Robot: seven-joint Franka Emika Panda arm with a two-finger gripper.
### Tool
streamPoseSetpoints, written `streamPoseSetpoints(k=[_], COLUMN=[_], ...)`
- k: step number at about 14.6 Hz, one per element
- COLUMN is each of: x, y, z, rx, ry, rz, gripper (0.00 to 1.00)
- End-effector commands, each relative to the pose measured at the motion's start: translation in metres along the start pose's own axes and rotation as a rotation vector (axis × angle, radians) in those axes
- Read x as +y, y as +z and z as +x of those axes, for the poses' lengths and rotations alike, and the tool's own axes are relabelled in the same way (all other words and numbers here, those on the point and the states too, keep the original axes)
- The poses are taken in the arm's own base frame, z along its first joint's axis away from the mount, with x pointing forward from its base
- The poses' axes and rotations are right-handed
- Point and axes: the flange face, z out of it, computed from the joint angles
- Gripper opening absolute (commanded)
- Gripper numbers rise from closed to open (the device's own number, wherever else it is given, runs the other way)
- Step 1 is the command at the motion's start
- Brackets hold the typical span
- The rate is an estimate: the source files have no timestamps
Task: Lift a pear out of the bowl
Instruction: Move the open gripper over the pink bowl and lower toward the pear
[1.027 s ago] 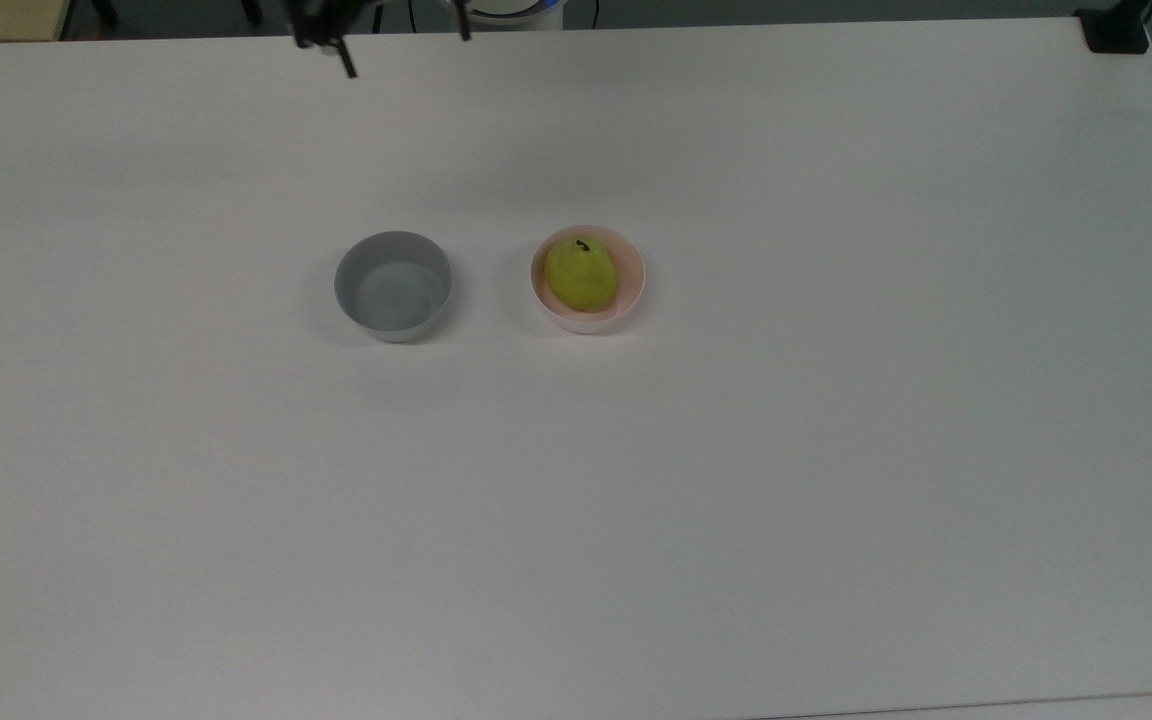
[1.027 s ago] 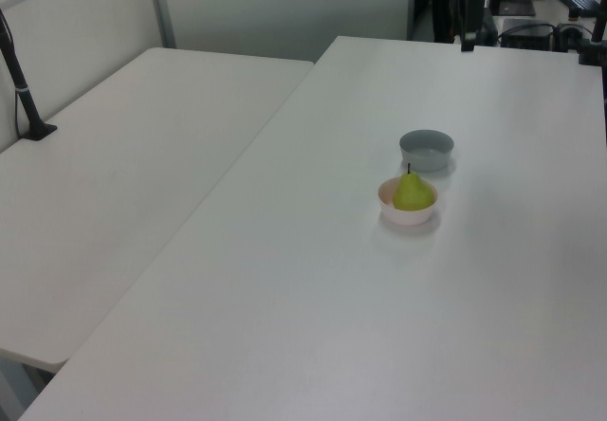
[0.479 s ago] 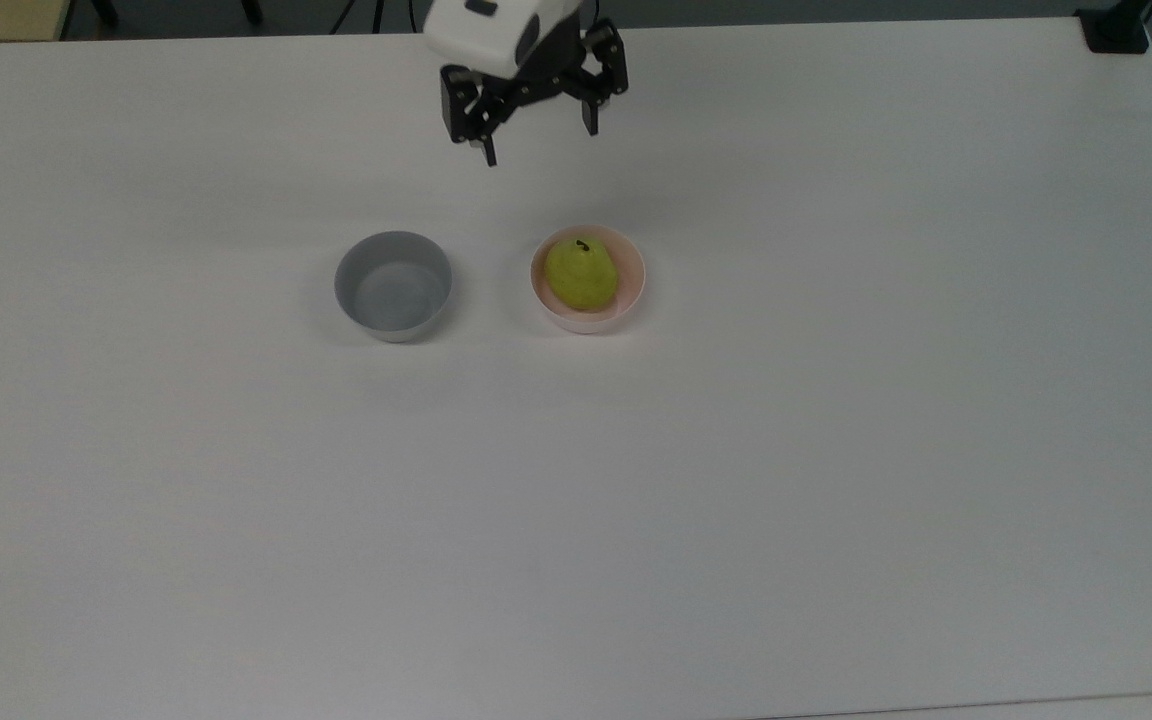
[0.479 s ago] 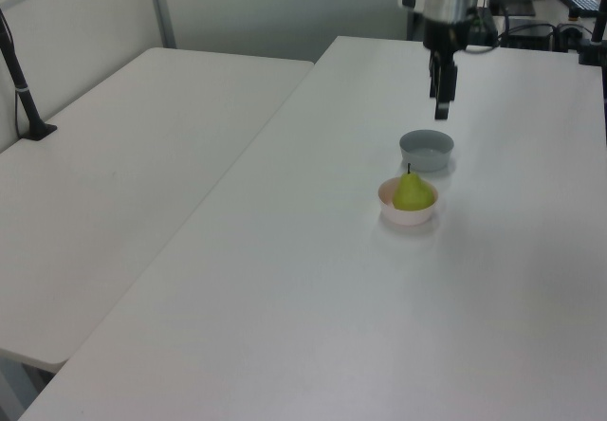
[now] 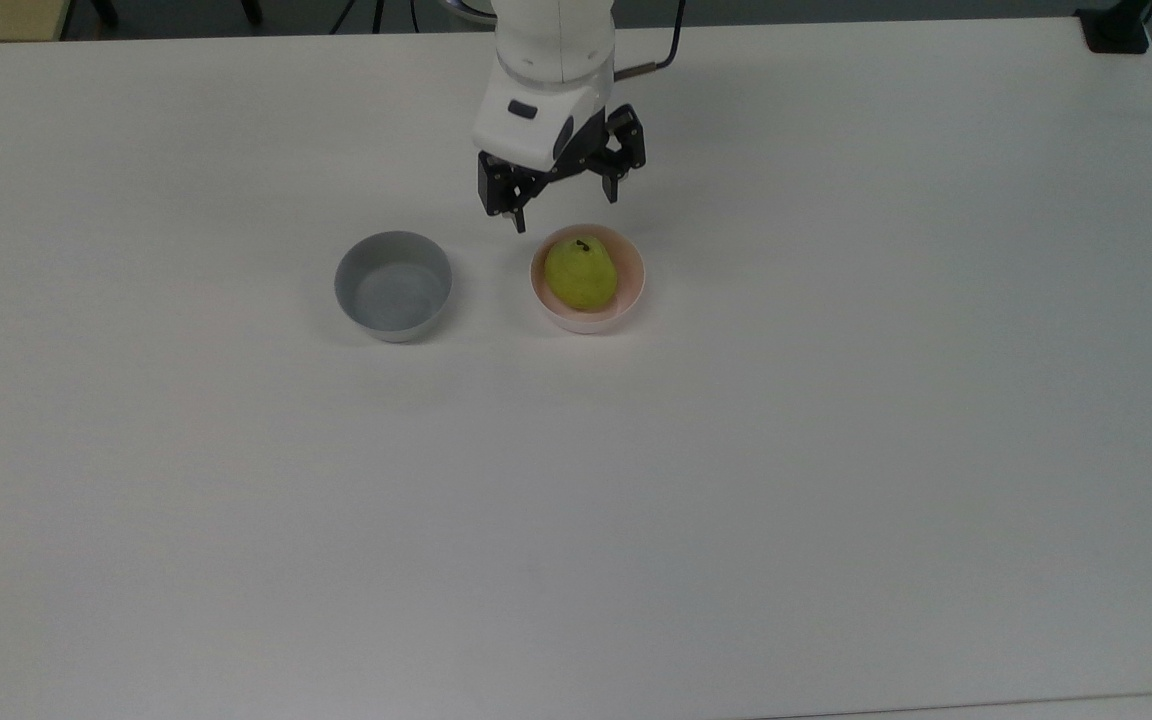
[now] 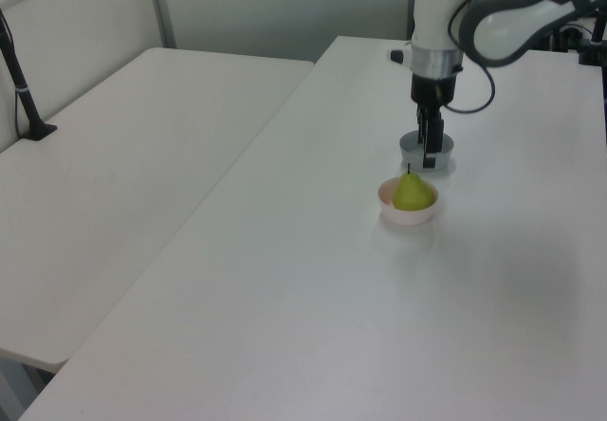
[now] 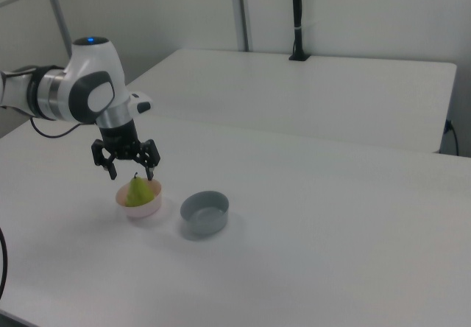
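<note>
1. Resting on the white table (image 5: 836, 450), the bowl (image 5: 633, 297) is pale pink inside with a whitish outer side.
2. The pear (image 5: 582, 275) sits inside the bowl, yellow-green, with its short dark stem toward the top view's upper edge.
3. In the left view, the pear (image 6: 413, 193) stands upright in the bowl (image 6: 406, 215), stem up.
4. The grey bowl (image 5: 393, 285) stands near the pink one, on the top view's left, apart from it and with nothing in it.
5. In the right view, the grey bowl (image 7: 205, 213) is on the right view's right of the bowl (image 7: 141, 208) and the pear (image 7: 137, 191).
6. The gripper (image 5: 566, 207) hangs just beyond the bowl's far rim in the top view, above the table, not touching the pear.
7. The fingers (image 5: 519, 218) are spread wide, with nothing held between them.
8. In the right view, the gripper (image 7: 131, 172) hangs just above the pear, fingers pointing down.
9. In the left view, the gripper (image 6: 429, 160) is seen in front of the grey bowl (image 6: 444, 147).
10. The white arm (image 5: 551, 60) reaches in from the top view's upper edge.
</note>
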Motion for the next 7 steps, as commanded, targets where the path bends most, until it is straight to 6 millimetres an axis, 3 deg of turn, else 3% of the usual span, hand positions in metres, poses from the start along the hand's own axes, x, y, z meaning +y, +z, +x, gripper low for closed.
streamPoseSetpoints(k=[1,7], x=[-0.004,-0.013], y=[0.027,0.061], z=[0.003,0.012], rx=[0.005,-0.013], ry=[0.014,-0.004], rz=[0.003,0.009], gripper=[1.00,1.00])
